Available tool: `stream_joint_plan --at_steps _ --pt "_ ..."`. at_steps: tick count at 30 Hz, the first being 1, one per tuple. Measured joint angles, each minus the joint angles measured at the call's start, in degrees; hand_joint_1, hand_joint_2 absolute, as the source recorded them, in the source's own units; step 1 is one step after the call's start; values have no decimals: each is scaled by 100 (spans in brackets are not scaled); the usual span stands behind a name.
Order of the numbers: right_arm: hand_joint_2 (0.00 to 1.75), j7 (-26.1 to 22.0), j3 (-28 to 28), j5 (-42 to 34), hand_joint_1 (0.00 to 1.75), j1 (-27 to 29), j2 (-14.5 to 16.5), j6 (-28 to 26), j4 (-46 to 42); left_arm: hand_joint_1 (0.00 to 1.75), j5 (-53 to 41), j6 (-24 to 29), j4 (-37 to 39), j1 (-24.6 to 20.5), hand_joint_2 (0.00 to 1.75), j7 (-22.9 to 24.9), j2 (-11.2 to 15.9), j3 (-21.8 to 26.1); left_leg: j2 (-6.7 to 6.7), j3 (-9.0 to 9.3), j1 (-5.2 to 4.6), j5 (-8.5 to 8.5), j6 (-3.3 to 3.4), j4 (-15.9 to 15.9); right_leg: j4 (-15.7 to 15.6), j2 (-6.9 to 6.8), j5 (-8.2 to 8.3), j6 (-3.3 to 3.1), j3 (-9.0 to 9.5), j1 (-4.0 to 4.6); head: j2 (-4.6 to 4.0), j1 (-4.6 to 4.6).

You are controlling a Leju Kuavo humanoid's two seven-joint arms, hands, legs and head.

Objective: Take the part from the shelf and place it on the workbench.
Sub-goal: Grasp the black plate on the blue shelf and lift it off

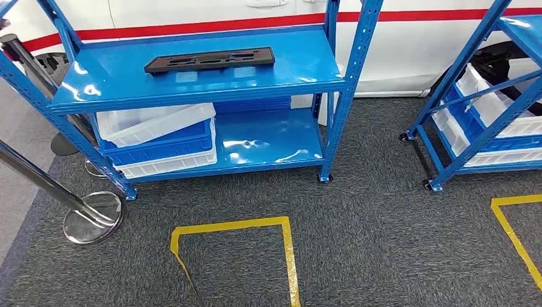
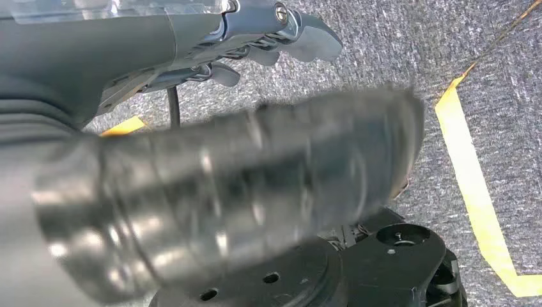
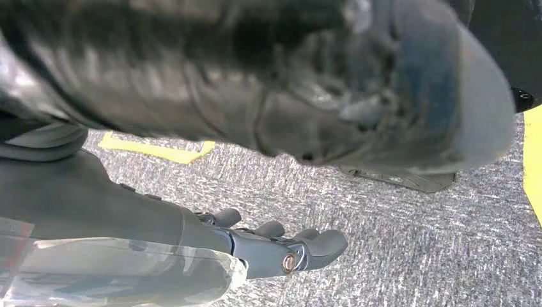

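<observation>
Part (image 1: 209,61) on shelf (image 1: 115,83); fingers (image 2: 307,38) hang apart.

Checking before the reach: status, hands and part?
Left hand and right hand empty, fingers apart, over grey carpet. Flat black plastic part untouched on blue metal shelf. Nothing blocking it.

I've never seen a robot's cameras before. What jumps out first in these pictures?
A long flat black plastic part lies alone on the top level of a glossy blue metal shelf. Below it, white and blue plastic bins sit stacked at the left end. On the grey carpet in front, yellow tape outlines a square.
</observation>
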Motion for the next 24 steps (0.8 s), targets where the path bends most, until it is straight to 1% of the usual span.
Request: stream_joint_plan --at_steps 17,21,24 --pt "0 0 0 0 0 0 0 0 0 0 0 0 -1 0 175 0 0 0 0 0 0 0 0 0 0 0 0 0 0 0 -1 0" --pt "0 0 0 0 0 0 0 0 0 0 0 0 1 0 0 0 0 0 0 0 0 0 0 0 0 0 0 0 0 0 -1 0" --pt "0 0 0 0 0 0 0 0 0 0 0 0 0 0 0 0 0 0 0 0 0 0 0 0 0 0 0 0 0 0 -1 0"
